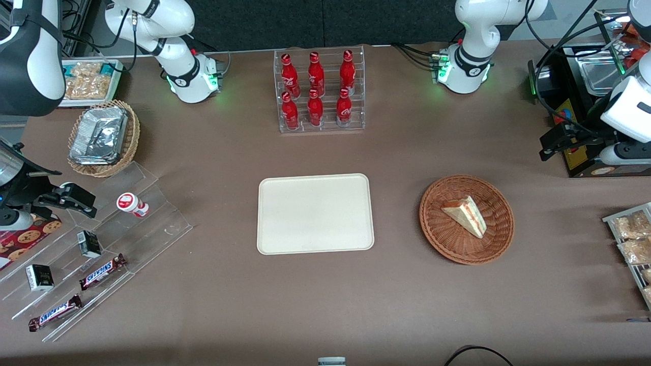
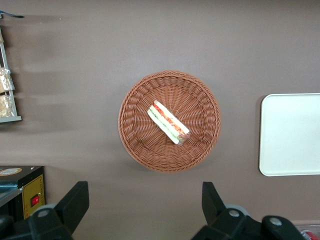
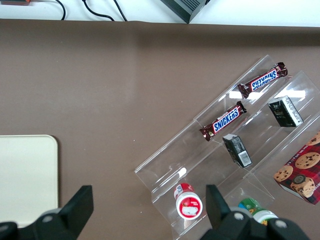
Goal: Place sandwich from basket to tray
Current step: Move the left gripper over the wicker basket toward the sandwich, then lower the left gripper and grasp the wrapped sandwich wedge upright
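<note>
Tool (image 2: 145,210) raised above the table near basket (image 2: 132,135), fingers spread, sandwich (image 2: 168,122) inside, tray (image 1: 315,239) bare

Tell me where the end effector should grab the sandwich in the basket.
Probably from above, closing the open end effector across the two flat bread faces mid-length of the sandwich, since it stands on edge, filling up, in the shallow basket.

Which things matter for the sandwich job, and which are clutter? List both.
Job: sandwich in the basket; bare tray; open tool, high above the table, nearer to the front camera than the basket.

Clutter: cola bottles; Snickers bars; foil containers.
</note>
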`<state>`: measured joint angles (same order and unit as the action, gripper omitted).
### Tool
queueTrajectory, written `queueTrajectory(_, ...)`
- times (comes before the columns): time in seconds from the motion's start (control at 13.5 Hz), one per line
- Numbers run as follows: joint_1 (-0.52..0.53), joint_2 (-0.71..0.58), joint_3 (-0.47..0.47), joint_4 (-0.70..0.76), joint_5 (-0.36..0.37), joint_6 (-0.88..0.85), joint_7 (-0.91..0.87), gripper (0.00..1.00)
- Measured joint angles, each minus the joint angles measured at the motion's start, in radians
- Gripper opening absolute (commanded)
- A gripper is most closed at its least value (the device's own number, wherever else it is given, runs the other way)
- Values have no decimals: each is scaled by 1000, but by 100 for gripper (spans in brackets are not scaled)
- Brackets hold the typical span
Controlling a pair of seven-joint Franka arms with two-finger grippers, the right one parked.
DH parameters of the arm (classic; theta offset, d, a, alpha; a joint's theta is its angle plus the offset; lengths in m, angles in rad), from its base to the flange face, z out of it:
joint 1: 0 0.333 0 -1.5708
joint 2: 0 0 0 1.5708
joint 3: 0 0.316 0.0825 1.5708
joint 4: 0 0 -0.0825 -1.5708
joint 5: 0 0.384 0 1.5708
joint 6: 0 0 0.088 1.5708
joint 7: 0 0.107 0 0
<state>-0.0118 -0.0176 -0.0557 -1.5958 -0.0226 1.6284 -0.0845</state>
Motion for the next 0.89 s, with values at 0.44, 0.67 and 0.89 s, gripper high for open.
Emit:
queueTrajectory(0.44, 0, 25, 0, -20, 0, -24, -113, 100)
queueTrajectory(0.67, -10, 129, 0, -68, 0, 65, -389, 100)
queueTrajectory(0.89, -59, 246, -1, -133, 0, 237, -640, 100)
